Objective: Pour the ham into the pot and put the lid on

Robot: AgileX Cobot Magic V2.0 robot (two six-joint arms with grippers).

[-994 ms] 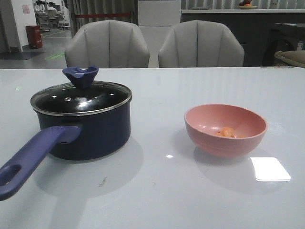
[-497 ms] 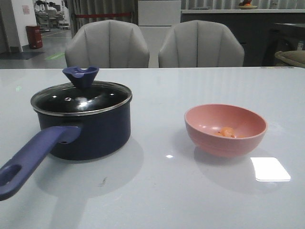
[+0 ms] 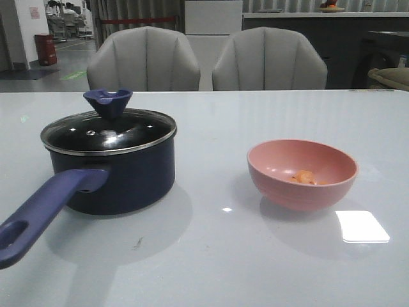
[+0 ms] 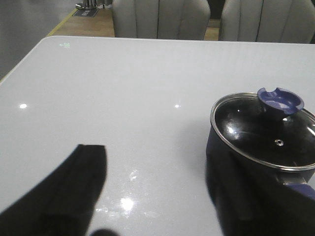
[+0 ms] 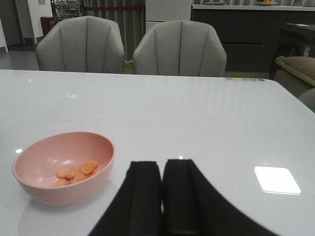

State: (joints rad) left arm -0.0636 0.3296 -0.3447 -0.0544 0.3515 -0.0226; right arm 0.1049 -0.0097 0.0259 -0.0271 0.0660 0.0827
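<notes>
Front view showed nothing begun: the lid sat on the pot, the ham lay in the pink bowl well apart. The right gripper hung closed and empty; the left gripper was opening and empty. Lifting the lid looked next.

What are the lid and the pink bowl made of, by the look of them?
The lid looks like clear glass with a shiny metal rim: the dark inside of the pot shows through it and lights glint on it. Its dark blue knob is probably plastic. The pink bowl has a smooth, soft sheen with faint ridges outside; plastic or glazed ceramic, I cannot tell which.
</notes>
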